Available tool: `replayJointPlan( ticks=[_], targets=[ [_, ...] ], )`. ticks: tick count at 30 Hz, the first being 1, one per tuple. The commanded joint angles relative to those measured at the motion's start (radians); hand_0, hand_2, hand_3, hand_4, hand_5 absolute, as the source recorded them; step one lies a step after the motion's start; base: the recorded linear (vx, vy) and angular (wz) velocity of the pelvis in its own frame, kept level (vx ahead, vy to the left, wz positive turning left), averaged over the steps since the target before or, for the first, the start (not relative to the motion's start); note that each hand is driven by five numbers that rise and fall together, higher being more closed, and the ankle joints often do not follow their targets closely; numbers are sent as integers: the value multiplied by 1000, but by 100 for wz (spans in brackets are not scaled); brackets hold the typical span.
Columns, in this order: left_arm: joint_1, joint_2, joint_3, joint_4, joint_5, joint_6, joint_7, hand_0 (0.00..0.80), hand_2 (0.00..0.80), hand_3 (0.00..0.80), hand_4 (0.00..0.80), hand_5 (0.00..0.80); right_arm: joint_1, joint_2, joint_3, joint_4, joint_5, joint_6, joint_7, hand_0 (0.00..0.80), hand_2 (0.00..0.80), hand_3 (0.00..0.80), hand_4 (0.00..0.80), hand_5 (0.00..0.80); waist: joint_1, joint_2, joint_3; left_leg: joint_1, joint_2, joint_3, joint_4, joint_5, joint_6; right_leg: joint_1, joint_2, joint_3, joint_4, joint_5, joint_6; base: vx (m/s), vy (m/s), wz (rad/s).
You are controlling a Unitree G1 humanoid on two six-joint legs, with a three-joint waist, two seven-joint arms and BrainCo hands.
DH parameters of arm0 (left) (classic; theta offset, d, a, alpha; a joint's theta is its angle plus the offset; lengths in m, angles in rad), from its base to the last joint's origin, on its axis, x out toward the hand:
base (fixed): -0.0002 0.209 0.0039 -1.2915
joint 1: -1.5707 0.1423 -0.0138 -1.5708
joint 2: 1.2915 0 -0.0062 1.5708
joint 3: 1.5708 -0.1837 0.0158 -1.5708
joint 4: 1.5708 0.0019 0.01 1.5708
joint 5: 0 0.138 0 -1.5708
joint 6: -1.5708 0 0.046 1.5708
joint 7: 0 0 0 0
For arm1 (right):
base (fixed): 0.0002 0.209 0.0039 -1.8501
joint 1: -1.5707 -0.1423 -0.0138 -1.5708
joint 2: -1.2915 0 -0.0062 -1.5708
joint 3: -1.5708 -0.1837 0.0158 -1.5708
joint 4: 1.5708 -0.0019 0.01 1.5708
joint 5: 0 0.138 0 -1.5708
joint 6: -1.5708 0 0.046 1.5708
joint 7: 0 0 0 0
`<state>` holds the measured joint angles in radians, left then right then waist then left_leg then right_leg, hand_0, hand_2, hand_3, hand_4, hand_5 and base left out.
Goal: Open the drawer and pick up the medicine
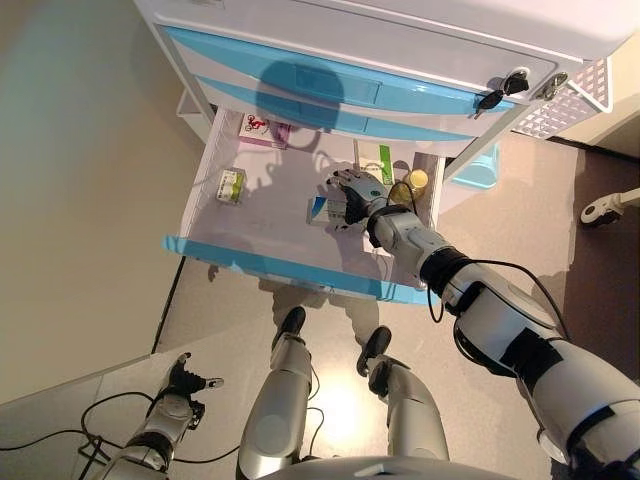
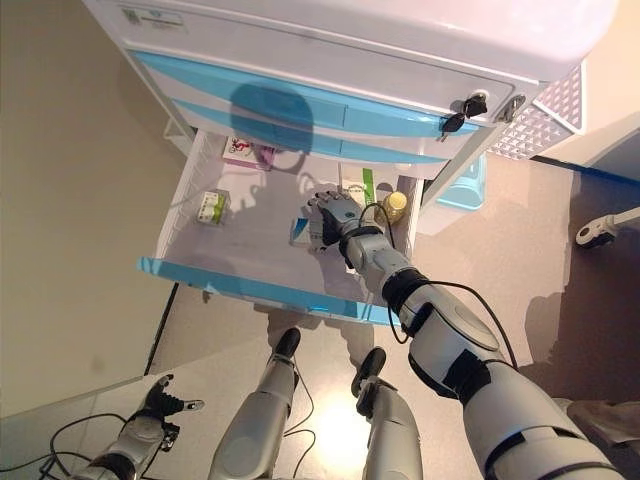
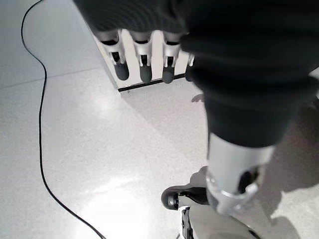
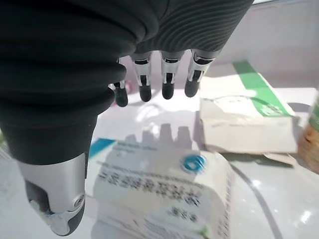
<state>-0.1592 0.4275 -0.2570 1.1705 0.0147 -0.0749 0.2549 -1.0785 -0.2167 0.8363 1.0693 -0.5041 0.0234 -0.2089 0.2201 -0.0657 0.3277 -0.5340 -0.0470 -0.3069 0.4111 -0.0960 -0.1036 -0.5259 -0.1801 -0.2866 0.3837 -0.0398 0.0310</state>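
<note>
Two hands in view, one drawer pulled out.
Left hand (image 1: 178,385): well above the floor, well apart from the cabinet, fingers loosely spread, holding nothing.
Drawer (image 1: 290,271): open, white inside with a blue front; the right hand reaches down into it.
Small green-and-white box (image 1: 231,185): on the drawer floor, well to the left of the right hand.
Pink-and-white box (image 1: 262,129): back left of the drawer, beyond the right hand, partly under the closed blue drawer above.
Medicine box (image 4: 164,191): white with a blue corner and a blue round mark, lying flat on the drawer floor directly under the right hand's palm.
Right hand (image 4: 149,84): hovers just over the medicine box, fingers straight and apart, thumb off to the side, not gripping; can't confirm contact.
Green-and-white packet (image 4: 249,119): just past the fingertips (image 4: 192,88), beside the medicine box.
Yellowish bottle (image 1: 416,181): right of the right hand, by the drawer's right wall.
Keys (image 1: 502,91): hanging in the cabinet lock, above and to the right of the right hand.
</note>
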Motion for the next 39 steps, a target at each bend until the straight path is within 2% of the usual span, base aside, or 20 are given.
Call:
replayJointPlan(
  ticks=[1, 39],
  targets=[
    [-15, 20, -18, 33, -38, -3, 6, 0, 0, 0, 0, 0, -84, -19, -26, 17, -28, -4, -31, 0, 0, 0, 0, 0, 16, -4, 25, -22, -83, 9, -97, 116, 94, 58, -6, 23, 27, -39, 68, 0, 0, 0],
    [-38, -1, -62, 21, -40, 0, 15, 0, 0, 0, 0, 0, -87, 65, -24, 122, -57, 19, -47, 0, 0, 0, 0, 0, 33, 32, 66, -63, -91, 16, -89, 129, 98, 23, -8, 27, 29, -25, 70, -1, 1, 0]
  ],
)
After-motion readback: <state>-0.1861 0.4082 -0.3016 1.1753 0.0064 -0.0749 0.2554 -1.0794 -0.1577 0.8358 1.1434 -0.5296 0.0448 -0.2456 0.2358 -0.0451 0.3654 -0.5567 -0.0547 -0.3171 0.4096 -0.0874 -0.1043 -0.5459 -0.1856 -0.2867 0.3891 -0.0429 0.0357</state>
